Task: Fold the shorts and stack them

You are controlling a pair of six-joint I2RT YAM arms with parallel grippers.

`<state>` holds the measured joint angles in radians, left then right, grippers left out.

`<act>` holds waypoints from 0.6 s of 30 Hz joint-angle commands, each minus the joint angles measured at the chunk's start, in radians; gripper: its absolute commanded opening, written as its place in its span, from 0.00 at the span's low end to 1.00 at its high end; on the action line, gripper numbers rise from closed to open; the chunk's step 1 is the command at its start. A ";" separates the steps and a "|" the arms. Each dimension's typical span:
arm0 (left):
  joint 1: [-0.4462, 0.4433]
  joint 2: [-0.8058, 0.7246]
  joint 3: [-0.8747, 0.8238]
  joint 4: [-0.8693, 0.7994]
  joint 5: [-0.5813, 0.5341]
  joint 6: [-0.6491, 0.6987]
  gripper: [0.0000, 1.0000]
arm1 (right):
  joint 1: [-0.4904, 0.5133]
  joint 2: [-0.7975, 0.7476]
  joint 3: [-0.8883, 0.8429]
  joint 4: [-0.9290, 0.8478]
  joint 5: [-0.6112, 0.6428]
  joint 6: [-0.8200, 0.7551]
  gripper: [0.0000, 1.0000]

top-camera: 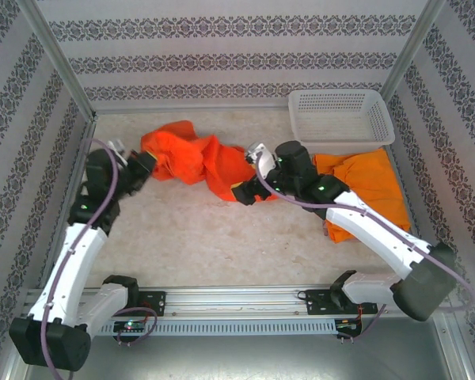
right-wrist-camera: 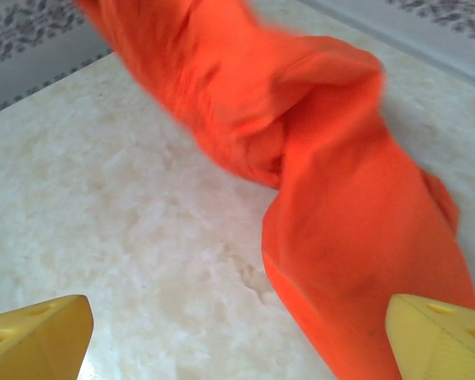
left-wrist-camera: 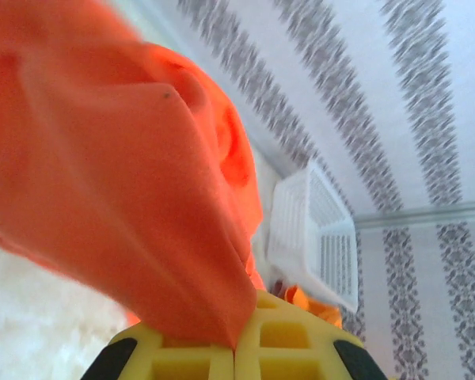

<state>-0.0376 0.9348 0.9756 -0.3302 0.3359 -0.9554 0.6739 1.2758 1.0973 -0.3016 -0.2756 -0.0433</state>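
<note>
A bright red-orange pair of shorts (top-camera: 194, 158) lies crumpled across the back middle of the table. My left gripper (top-camera: 142, 168) is at its left end. In the left wrist view the yellow fingers (left-wrist-camera: 285, 336) are pressed together with a fold of the shorts (left-wrist-camera: 119, 158) pinched between them, the cloth hanging up from the pinch. My right gripper (top-camera: 249, 192) is at the right end of the same shorts. Its yellow fingertips (right-wrist-camera: 39, 332) stand wide apart high over the table, with the edge of the shorts (right-wrist-camera: 340, 198) lying between them near the right finger. A lighter orange pair of shorts (top-camera: 368, 186) lies flat at the right, partly under my right arm.
A white lattice basket (top-camera: 340, 115) stands at the back right corner, and it is also in the left wrist view as the basket (left-wrist-camera: 313, 237). Patterned walls close in the back and sides. The pale marble tabletop (top-camera: 214, 237) in front of the shorts is bare.
</note>
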 commanded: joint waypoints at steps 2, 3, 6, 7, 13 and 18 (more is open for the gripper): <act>0.128 0.058 0.294 -0.269 -0.011 0.271 0.00 | 0.070 0.074 0.104 0.043 0.012 -0.043 0.95; 0.170 0.084 0.364 -0.290 -0.003 0.292 0.00 | 0.087 0.093 0.123 0.049 0.010 -0.042 0.95; 0.270 0.169 0.565 -0.336 0.023 0.334 0.00 | 0.116 0.142 0.168 0.085 -0.013 -0.023 0.95; 0.301 0.204 0.639 -0.358 0.030 0.343 0.00 | 0.122 0.156 0.182 0.094 -0.023 -0.011 0.96; 0.372 0.422 1.146 -0.514 -0.011 0.398 0.00 | 0.148 0.218 0.250 0.159 -0.107 0.083 0.95; 0.330 0.548 1.418 -0.503 0.072 0.313 0.00 | 0.154 0.192 0.238 0.185 -0.129 0.120 0.96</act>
<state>0.3187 1.4631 2.3089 -0.8146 0.3485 -0.6231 0.8162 1.4891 1.3212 -0.1661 -0.3626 0.0338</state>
